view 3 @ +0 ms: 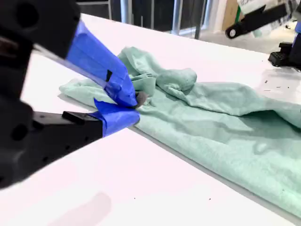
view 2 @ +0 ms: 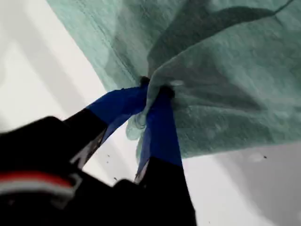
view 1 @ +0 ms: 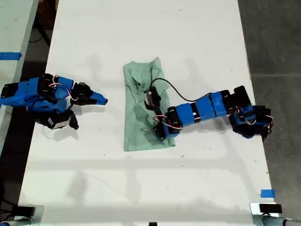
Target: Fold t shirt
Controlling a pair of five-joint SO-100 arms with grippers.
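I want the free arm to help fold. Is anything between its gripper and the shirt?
Nothing visible. Only bare white table lies between my second gripper and the t shirt, whose fabric my first gripper is pinching.

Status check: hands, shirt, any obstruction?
First hand shut on t shirt, fabric bunched. Second hand off the shirt's edge, looks shut, empty. White table, nothing blocking.

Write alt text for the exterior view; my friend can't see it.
A wrinkled mint-green t shirt lies on a white table; my first gripper, reaching from the exterior view's right, pinches its fabric. My second gripper rests apart at that view's left.
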